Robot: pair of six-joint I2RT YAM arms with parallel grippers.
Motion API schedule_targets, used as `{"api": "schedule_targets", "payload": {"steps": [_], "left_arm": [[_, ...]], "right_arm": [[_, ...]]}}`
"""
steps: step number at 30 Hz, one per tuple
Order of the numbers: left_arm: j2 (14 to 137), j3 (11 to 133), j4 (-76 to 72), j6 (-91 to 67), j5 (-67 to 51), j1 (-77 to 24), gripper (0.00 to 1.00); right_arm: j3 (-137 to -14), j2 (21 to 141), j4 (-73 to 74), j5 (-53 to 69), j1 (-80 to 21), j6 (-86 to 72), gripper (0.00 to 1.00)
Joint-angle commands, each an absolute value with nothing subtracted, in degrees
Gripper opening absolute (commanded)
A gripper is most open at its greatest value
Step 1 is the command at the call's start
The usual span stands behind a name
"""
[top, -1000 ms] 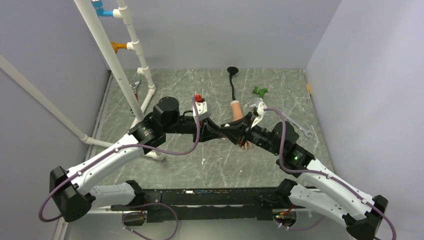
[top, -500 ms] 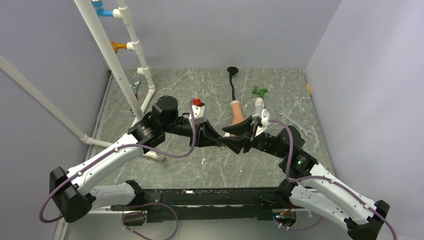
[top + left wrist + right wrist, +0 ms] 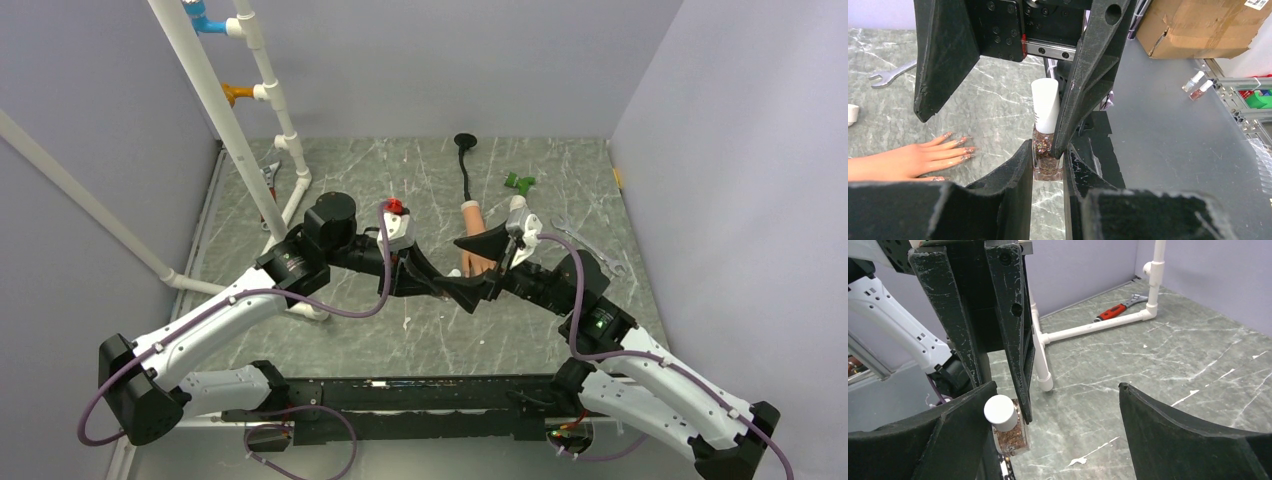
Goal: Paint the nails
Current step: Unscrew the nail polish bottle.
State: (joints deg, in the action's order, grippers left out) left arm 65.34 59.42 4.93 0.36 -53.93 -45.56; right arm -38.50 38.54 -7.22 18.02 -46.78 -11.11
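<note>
The left pincer (image 3: 1048, 162) is clamped on the glass base of a glitter polish bottle (image 3: 1044, 131), holding it upright. The right pincer (image 3: 1055, 390) is spread wide around the white cap (image 3: 1000, 412), one finger close beside it and the other well clear over bare marbled counter (image 3: 993, 107). The mannequin hand (image 3: 908, 161) lies flat nearby, its nails (image 3: 962, 149) pointing toward the bottle, with open counter between them.

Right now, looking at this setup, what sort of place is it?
Likely a robotics lab test cell, not a salon: two robot arms bolted to a marble-patterned table boxed in by plain walls, a white pipe frame, and a rubber mannequin hand, with a polish bottle clamped in the left gripper.
</note>
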Motion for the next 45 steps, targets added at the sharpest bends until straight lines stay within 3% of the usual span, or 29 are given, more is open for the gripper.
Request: {"api": "schedule_targets", "payload": {"steps": [1, 10, 19, 24, 32, 36, 42, 45], "left_arm": [[64.3, 60.4, 1.3, 0.4, -48.9, -44.7, 0.00], [64.3, 60.8, 3.0, -0.6, -37.4, -44.2, 0.00], [63.4, 60.1, 2.0, -2.3, -35.0, -43.8, 0.00], [63.1, 59.9, 1.8, -2.4, -33.8, -43.8, 0.00], [63.9, 60.4, 2.5, -2.4, -33.7, -43.8, 0.00], [63.8, 60.5, 2.9, -2.1, -33.3, -43.8, 0.00], [64.0, 60.8, 3.3, -2.0, -33.1, -43.8, 0.00], [64.0, 60.9, 3.5, -1.9, -33.0, -43.8, 0.00]], "right_arm": [[-41.2, 37.0, -10.0, 19.8, -47.4, -15.1, 0.94], [-47.2, 39.7, -4.0, 11.0, -47.3, -23.3, 0.96], [-49.2, 41.3, -0.9, 0.8, -47.3, -31.1, 0.95], [-51.1, 43.2, 4.0, -4.5, -47.4, -33.5, 0.77], [-54.1, 46.9, 6.5, -2.6, -47.4, -32.3, 0.52], [-54.5, 48.4, 6.0, -1.5, -47.4, -32.2, 0.45], [-55.7, 50.4, 6.5, -0.3, -47.4, -30.8, 0.41], [-55.7, 50.5, 6.7, 1.4, -47.5, -29.7, 0.32]]}}
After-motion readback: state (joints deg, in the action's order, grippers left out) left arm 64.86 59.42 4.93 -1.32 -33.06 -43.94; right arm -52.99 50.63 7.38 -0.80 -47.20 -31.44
